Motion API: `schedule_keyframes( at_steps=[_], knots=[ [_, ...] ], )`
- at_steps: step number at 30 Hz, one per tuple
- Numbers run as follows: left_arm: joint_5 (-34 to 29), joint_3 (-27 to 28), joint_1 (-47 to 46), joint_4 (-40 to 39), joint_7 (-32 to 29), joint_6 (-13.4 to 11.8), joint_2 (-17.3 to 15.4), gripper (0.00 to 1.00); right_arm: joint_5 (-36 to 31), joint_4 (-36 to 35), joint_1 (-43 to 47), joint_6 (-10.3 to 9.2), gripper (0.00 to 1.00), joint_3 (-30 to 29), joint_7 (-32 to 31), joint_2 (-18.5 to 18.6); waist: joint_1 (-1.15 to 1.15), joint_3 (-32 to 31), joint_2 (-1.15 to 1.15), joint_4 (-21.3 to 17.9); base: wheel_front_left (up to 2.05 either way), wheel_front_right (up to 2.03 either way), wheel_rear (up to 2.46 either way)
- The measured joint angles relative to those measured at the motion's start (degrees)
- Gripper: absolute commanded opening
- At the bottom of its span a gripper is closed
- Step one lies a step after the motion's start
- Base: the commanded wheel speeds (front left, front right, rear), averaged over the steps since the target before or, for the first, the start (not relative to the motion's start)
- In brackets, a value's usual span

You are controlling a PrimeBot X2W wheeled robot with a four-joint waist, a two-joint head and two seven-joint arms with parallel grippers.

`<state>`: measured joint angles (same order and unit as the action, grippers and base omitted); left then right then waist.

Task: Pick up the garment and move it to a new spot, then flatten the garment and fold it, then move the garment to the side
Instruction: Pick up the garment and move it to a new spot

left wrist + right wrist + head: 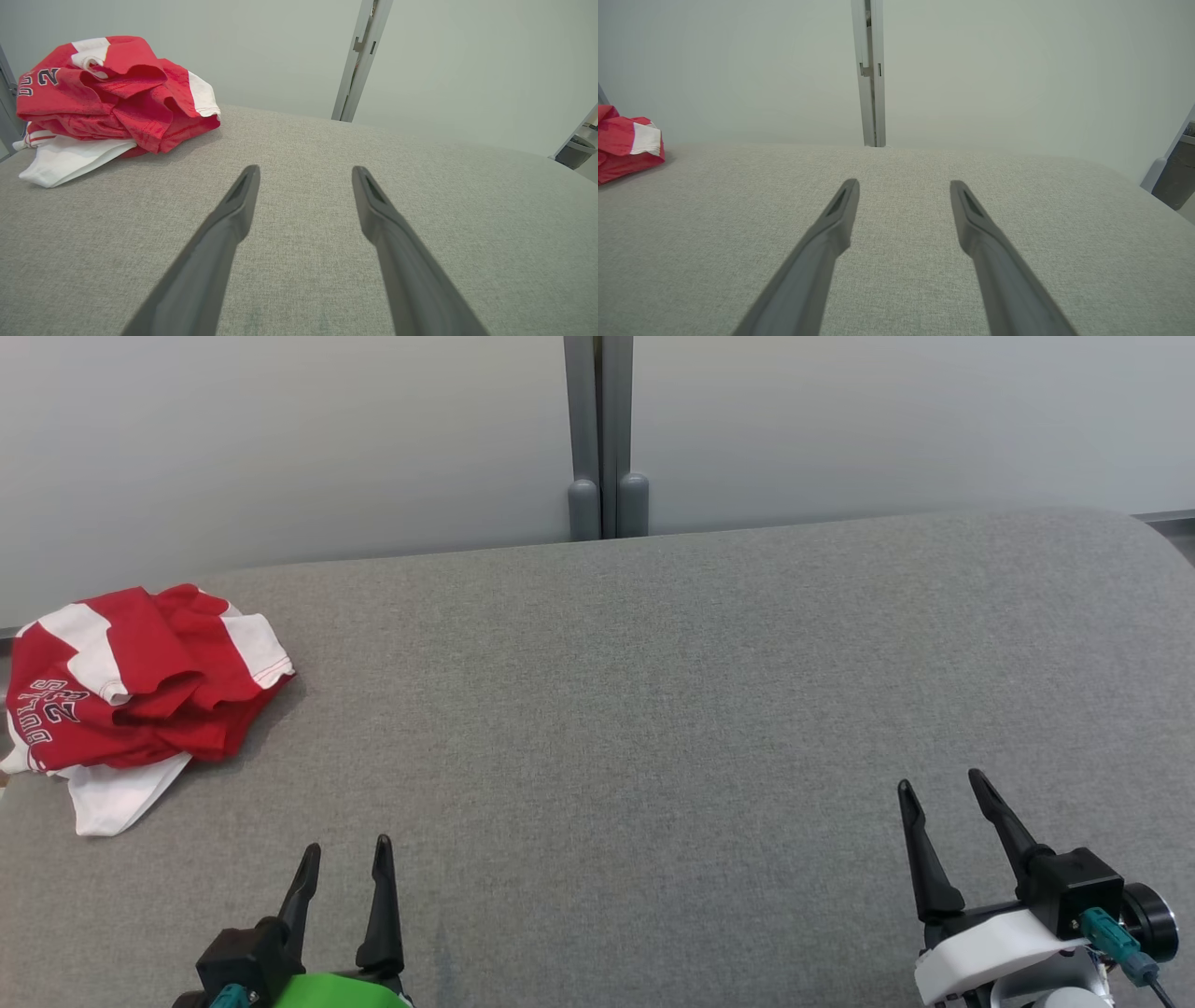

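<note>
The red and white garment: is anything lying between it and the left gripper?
No. Between the garment and the left gripper lies only bare grey fabric surface, seen in the head view.

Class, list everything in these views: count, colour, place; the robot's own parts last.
Crumpled red-and-white cloth garment: one, red and white, surface's far left.
Grey woven fabric surface: one, grey, beneath the garment.
Grey upright post: one, grey, behind the surface, centre.
Pale wall panels: two, off-white, flanking the post.
Dark bin-like object: one, dark grey, past the surface's right end.
Left gripper: one, dark fingers, open, lower left.
Right gripper: one, dark fingers, open, lower right.
</note>
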<state>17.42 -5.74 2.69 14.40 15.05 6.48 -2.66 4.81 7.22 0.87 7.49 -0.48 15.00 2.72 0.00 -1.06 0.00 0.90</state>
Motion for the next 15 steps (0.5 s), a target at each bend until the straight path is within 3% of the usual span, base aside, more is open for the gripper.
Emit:
schedule_keyframes(
  at_steps=[15],
  knots=[
    [-0.16,-0.07,-0.14,-0.19,0.08,-0.04,-0.01,1.0,-0.27,-0.15,0.53,0.0,1.0,-0.67,0.01,0.04,0.0,0.13,0.0,2.23,0.0,0.0,0.0]
  ],
)
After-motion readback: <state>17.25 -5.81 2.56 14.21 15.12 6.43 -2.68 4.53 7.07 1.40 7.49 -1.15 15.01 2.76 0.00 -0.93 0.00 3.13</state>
